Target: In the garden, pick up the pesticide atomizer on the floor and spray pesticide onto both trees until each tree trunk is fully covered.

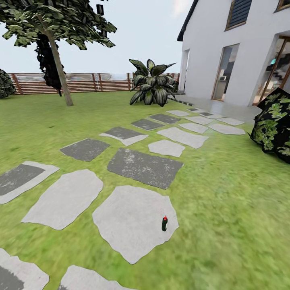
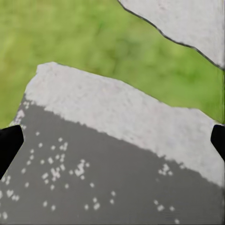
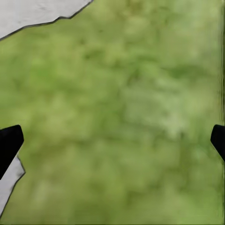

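The pesticide atomizer (image 1: pixel 164 224), a small dark bottle with a red cap, stands upright on a pale paving stone (image 1: pixel 129 221) in the near lawn. Far off at the back left rises a tree (image 1: pixel 52 20) with green leaf clumps, and its bare grey-brown trunk (image 1: pixel 60 70) leans slightly. In the left wrist view my left gripper (image 2: pixel 112 140) hangs open over a grey and white paving stone (image 2: pixel 117 154), its black fingertips (image 2: pixel 9 143) far apart. My right gripper (image 3: pixel 112 140) is open too, with mostly grass (image 3: pixel 122 108) under it.
Paving stones (image 1: pixel 145 167) run across the lawn toward a white house (image 1: pixel 225 52) at the right. A broad-leaved plant (image 1: pixel 152 84) stands mid-back and a dark bush (image 1: pixel 276 125) at the right. A brown slat fence (image 1: pixel 80 82) closes the back, with a black-foliaged tree (image 1: pixel 46 60) before it.
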{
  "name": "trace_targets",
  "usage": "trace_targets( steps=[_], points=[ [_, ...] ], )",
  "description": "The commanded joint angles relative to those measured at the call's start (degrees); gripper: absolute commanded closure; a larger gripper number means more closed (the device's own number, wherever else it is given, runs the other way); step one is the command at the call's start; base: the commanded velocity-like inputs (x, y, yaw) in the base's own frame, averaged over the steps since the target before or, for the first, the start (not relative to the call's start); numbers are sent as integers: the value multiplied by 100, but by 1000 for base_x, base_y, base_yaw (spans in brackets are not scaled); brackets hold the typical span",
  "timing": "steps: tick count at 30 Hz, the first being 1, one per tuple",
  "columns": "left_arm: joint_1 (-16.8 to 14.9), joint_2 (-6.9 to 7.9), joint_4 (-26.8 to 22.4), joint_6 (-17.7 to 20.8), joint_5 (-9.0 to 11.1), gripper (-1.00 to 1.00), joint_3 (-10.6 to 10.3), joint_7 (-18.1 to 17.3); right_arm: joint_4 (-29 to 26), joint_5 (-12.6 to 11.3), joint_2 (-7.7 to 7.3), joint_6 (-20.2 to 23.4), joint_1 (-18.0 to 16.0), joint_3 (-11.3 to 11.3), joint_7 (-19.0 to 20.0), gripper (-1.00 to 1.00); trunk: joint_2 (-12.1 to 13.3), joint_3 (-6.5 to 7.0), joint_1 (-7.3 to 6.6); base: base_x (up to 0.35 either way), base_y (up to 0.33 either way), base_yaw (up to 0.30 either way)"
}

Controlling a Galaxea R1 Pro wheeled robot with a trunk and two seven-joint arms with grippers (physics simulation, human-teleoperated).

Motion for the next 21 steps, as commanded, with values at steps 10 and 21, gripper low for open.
trace_targets(
  steps=[10,21],
  points=[
    [0,0,-6,0,-8,-100,0,0,-1,0,0,-1,1,0,0,-100,0,0,0,157,-241,0],
    [0,0,-6,0,-9,-100,-1,0,-2,0,0,-1,0,0,0,-100,0,0,0,114,-263,-206]
  ],
)
